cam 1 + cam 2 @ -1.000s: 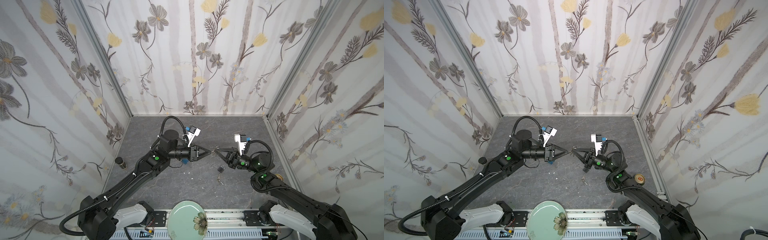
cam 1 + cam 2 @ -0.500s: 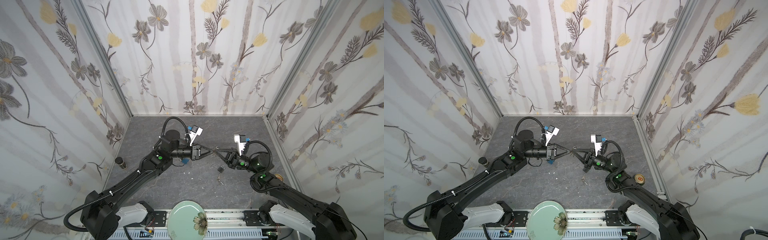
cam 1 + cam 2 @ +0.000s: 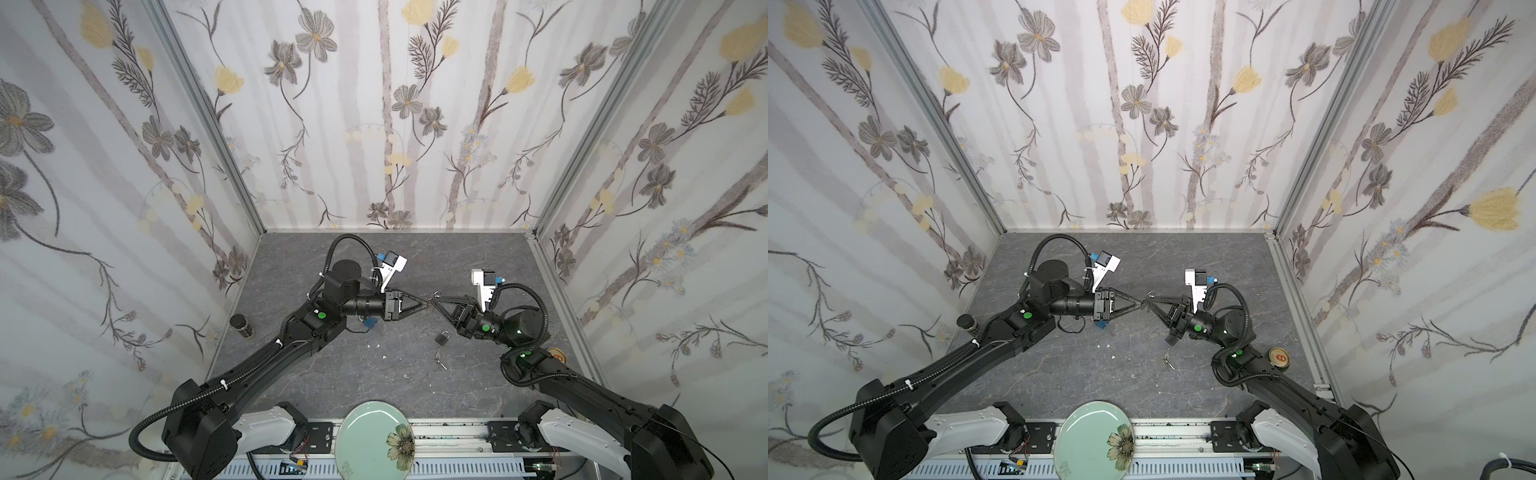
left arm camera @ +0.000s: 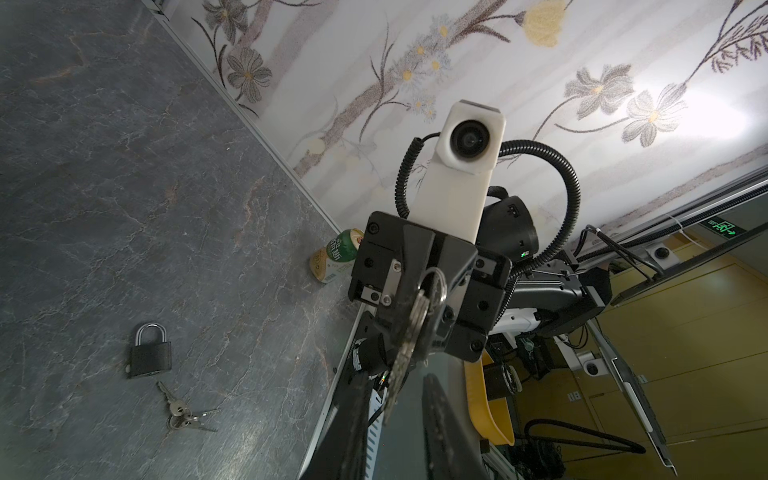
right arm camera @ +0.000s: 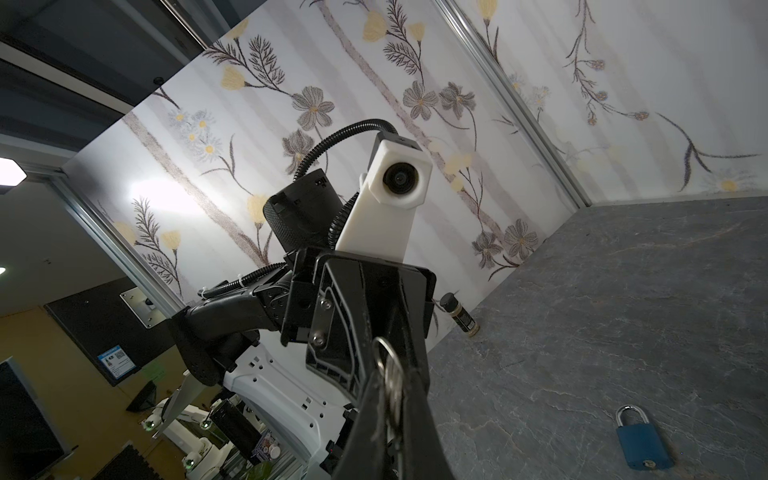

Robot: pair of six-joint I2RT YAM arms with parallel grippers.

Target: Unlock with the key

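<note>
- Stage, as a judgement: early to middle. The key bunch (image 4: 415, 320) is off the worktop (image 3: 332, 399) and held in the air between the two arms, in what looks like a hand-over or a re-grip. No key is in any lock.
- Right gripper (image 3: 435, 300): fingers together, clamped on the key bunch at its ring end. In the left wrist view one blade sticks out toward the other arm.
- Left gripper (image 3: 424, 302): its tips meet the right gripper's in both top views. In the left wrist view the blade lies between its fingers (image 4: 440, 424). Whether they pinch it cannot be told.
- Black padlock (image 3: 443, 337): flat on the worktop near the right arm, shackle closed. A second key bunch (image 3: 439, 362) lies just beside it, untouched.
- Blue padlock (image 5: 642, 440): also flat on the worktop, shackle closed, on the left arm's side.
- Which padlock the held bunch fits cannot be told.
- Left to do, by judgement: settle the grip on one key, bring it to a keyway, insert, turn, free the shackle.
- Against a second ago: a gap then showed between the grippers. The left arm has since pushed in and closed it. The right gripper, the padlocks and the loose bunch have not shifted.
</note>
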